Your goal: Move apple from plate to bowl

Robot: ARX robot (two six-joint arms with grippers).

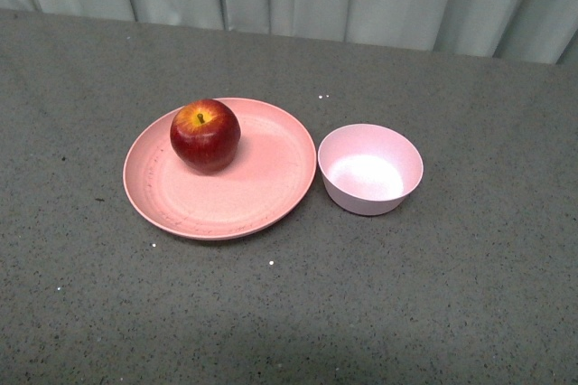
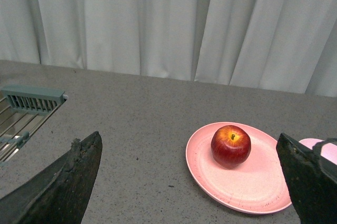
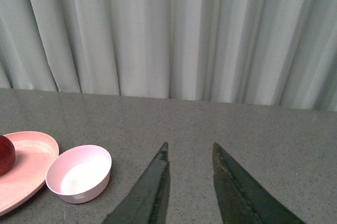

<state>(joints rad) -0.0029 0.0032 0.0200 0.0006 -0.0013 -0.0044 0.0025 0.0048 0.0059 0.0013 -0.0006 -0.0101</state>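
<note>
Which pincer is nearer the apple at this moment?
Left, it seems. The left pincer faces the apple on the plate head-on, with its jaws wide open. The right pincer is on the bowl's side, with the apple farther off past the bowl.

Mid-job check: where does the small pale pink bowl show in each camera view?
Front view: bowl right of centre, beside the plate.
Left wrist view: a sliver past the plate, mostly hidden by the left gripper.
Right wrist view: whole bowl, empty, beside the plate's edge.
Shared landmark: the plate, next to the bowl in all three.
</note>
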